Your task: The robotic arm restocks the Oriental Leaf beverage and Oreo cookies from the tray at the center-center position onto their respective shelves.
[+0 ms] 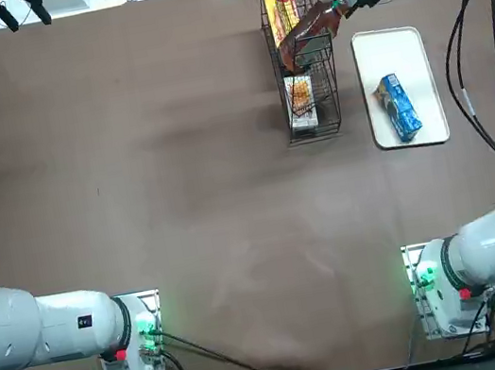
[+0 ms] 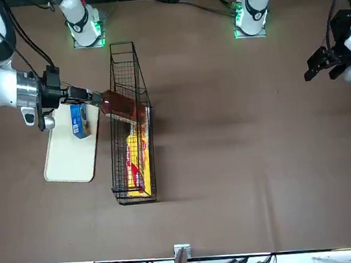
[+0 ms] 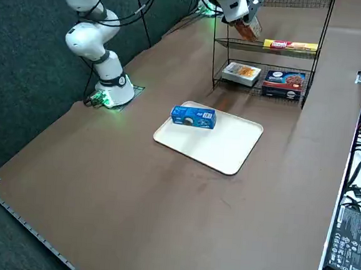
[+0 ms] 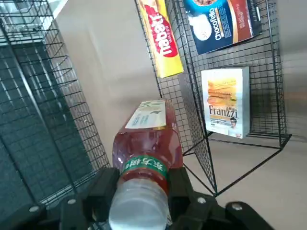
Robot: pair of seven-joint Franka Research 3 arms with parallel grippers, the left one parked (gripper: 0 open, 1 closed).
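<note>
At the wire rack (image 1: 337, 97), the right hand (image 4: 144, 194) has its fingers clamped on the neck of the tea bottle (image 4: 148, 136), just below the cap. The bottle's base leads into the rack, above the tier that carries the yellow packet (image 3: 291, 45); the body leans rather than standing upright. On the tabletop (image 3: 180, 216) beside the rack lies the white tray (image 3: 230, 145), with the blue cookie packet (image 3: 193, 117) resting on it near one edge.

The step in hand looks to be feeding the bottle onto its tier. To do it well, keep the grip firm on the neck, since the heavy body could swing if the hold slackens. Line the bottle up with the gap between the thin bars before pushing farther, and move slowly, so that neither the base nor the knuckles of the hand snag a wire and drag the light frame along. Lower until the bottle has solid support from the tier, well away from the yellow packet, and only then part the fingers evenly and back straight out. A round bottle may roll if freed too soon. The cookies would come next.
</note>
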